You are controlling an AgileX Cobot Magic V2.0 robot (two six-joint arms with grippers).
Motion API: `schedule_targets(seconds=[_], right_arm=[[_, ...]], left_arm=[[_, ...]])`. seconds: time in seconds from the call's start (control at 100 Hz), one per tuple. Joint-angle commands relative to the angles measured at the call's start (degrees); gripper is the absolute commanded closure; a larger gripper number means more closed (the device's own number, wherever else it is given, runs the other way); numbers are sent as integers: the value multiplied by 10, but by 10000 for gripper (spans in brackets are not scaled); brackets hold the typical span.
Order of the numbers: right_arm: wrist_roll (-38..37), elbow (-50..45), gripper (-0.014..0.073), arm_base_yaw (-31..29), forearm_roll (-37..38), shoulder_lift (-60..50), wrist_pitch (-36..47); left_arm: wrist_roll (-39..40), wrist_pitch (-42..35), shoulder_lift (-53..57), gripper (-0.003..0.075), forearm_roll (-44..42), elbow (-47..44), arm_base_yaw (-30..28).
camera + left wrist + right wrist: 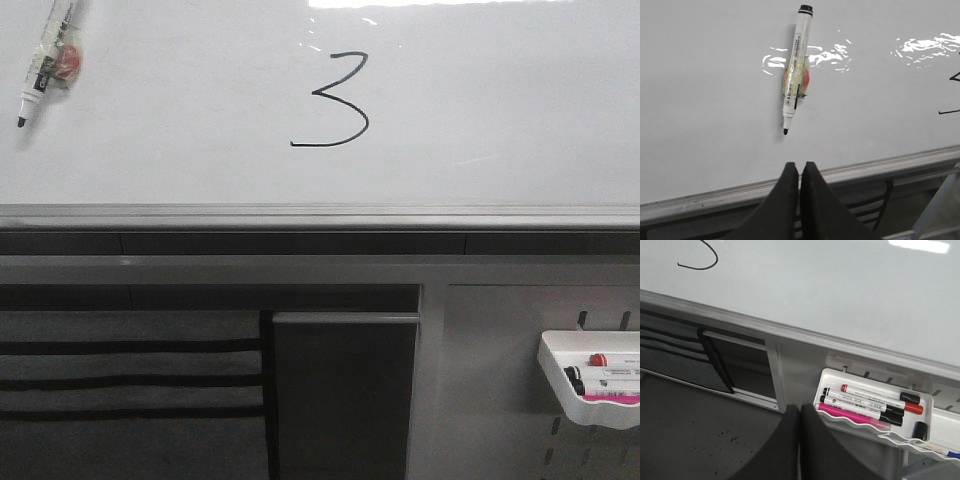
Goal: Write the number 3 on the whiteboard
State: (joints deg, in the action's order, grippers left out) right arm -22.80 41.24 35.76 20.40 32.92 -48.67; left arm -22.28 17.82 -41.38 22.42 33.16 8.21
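A thin black number 3 (333, 100) is drawn on the glossy whiteboard (500, 110), upper middle in the front view. Its tail shows in the right wrist view (699, 264) and its left edge in the left wrist view (952, 95). A white marker (45, 62) with an uncapped black tip sticks to the board at the far left, also in the left wrist view (796, 70). My left gripper (800, 167) is shut and empty, below the marker's tip, apart from it. My right gripper (800, 411) is shut and empty, low by the tray. No gripper shows in the front view.
A grey metal rail (320, 216) runs along the board's lower edge. A white tray (867, 412) with several markers hangs on the grey pegboard at lower right, also in the front view (592, 385). Dark fabric pockets (130, 380) hang at lower left.
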Motion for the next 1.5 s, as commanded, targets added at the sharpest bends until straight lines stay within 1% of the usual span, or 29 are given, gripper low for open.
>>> schedule_targets(seconds=[0.0,0.13,0.23,0.29,0.35,0.48,0.58,0.72,0.95,1.12,1.49], right_arm=[[6,14,663,-4,20,-1,30],[6,14,663,-4,20,-1,30],[6,14,663,-4,20,-1,30],[6,14,663,-4,20,-1,30],[6,14,663,-4,20,-1,30],[6,14,663,-4,20,-1,30],[6,14,663,-4,20,-1,30],[6,14,663,-4,20,-1,30],[6,14,663,-4,20,-1,30],[6,14,663,-4,21,-1,30],[6,14,663,-4,21,-1,30]], left_arm=[[6,-43,3,741,12,16,-1],[6,-45,22,741,12,10,1],[6,-53,83,741,8,-15,-18],[6,-67,125,741,-22,-36,-37],[6,-78,178,741,-38,-70,-61],[6,-99,270,741,-33,-140,-104],[8,-114,328,741,-33,-194,-111],[70,-159,379,741,-43,-267,-107],[166,-233,433,741,-155,-339,-66],[167,-217,432,741,-161,-339,-64],[167,-217,432,741,-161,-339,-64]])
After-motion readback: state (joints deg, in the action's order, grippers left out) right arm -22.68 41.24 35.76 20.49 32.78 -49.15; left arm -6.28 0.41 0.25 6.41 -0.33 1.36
